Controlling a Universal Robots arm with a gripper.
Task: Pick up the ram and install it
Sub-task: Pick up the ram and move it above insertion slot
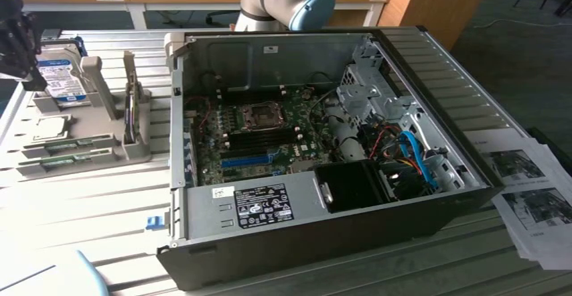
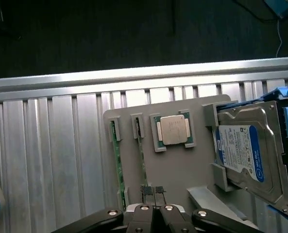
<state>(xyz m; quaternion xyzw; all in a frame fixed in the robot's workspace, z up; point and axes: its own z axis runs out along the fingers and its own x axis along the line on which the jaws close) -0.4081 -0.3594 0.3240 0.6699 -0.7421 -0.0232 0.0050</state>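
The arm's base [image 1: 277, 1] stands behind the open computer case [image 1: 313, 242], and its end effector [image 2: 152, 193] hangs at the exterior view's left, pointing down over a grey holder [image 2: 182, 170] on the slatted counter [image 1: 90, 202]. Its fingers are pressed together, gripping nothing. The ram [image 2: 143, 160] sits on edge in a holder slot, a second ram stick [image 2: 116, 160] beside it, next to a CPU [image 2: 173, 130] and a hard drive [image 2: 241, 150].

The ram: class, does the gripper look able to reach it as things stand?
Likely yes: the gripper hangs above the ram, which stands on edge in its grey holder, with nothing between; its shut jaws must open first.
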